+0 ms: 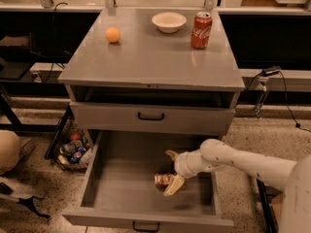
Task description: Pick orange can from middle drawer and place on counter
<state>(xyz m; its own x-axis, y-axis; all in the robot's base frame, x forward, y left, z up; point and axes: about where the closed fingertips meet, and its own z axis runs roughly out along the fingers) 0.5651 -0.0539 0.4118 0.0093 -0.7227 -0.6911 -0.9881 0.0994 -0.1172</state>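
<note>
Got the gripper point(171, 170) spread wide, pinching nothing, down inside the middle drawer point(126, 174) toward its right wall. Seems to touch the orange can point(163, 179) with the lower finger point(174, 185). Reaching in over the right edge with the white arm point(243, 161), angled down. Spotted that can on its side, just left of the gripper, nearer the front edge.

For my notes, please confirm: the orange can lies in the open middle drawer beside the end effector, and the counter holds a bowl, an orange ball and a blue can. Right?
One error: the camera view shows a red Coca-Cola can on the counter, not a blue one. The orange can lies in the middle drawer beside the open end effector; bowl and orange ball are correct.
</note>
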